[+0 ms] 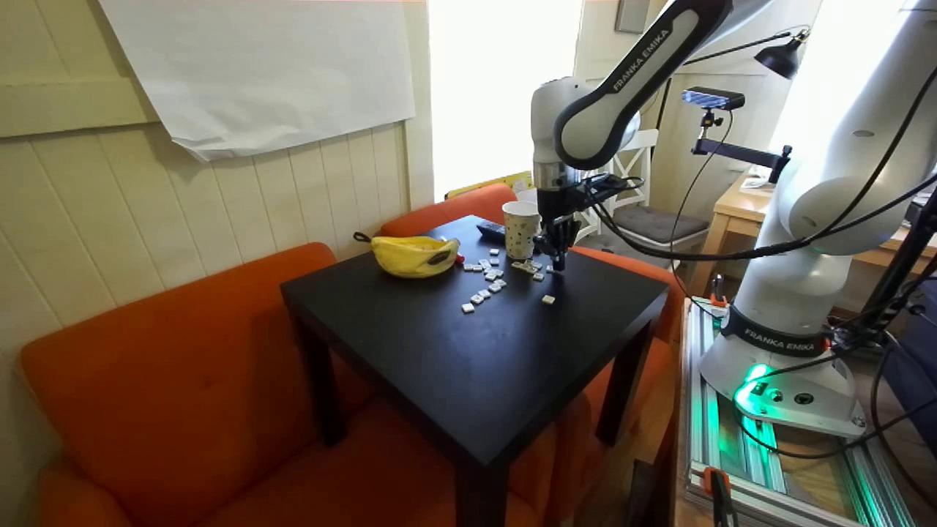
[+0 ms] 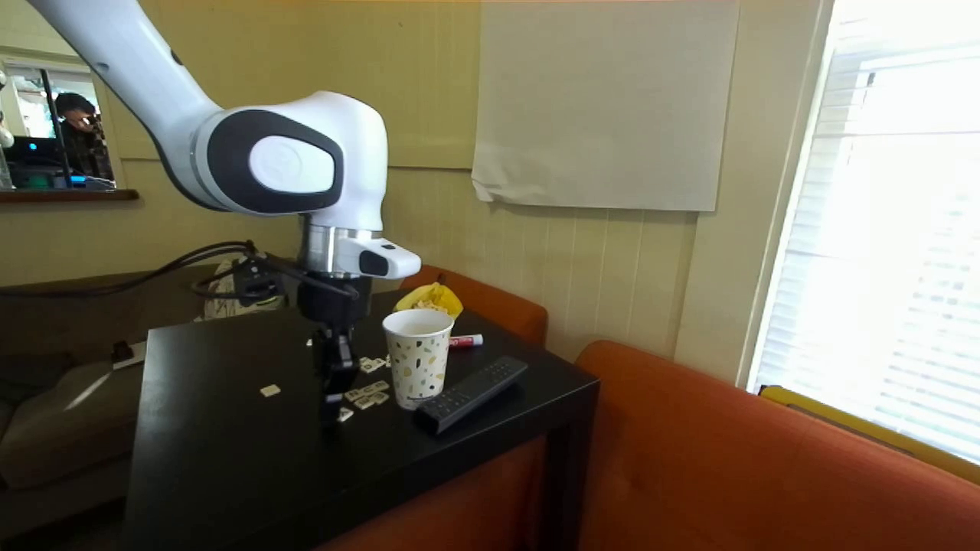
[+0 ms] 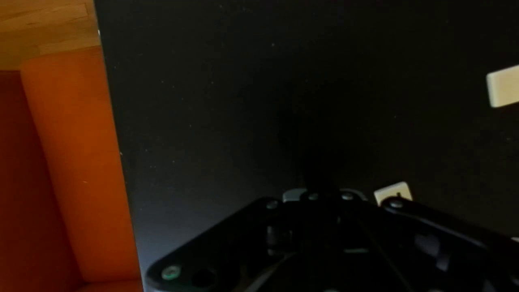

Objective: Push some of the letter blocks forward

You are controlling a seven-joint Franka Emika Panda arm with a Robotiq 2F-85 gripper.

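White letter blocks lie on the black table. In an exterior view several form a loose group with a slanting row beside a yellow banana-shaped pouch. Several others lie by the foot of the paper cup. A lone block lies apart, also seen in another exterior view. My gripper points down, low over the table next to the blocks by the cup. A block lies right beside its fingertips. In the wrist view the fingers are together with nothing between them; a block is partly hidden by the right finger.
The patterned paper cup stands close to the gripper. A black remote lies beside it. The yellow pouch and a red-and-white tube lie behind the blocks. The table edge shows in the wrist view, with orange seats around.
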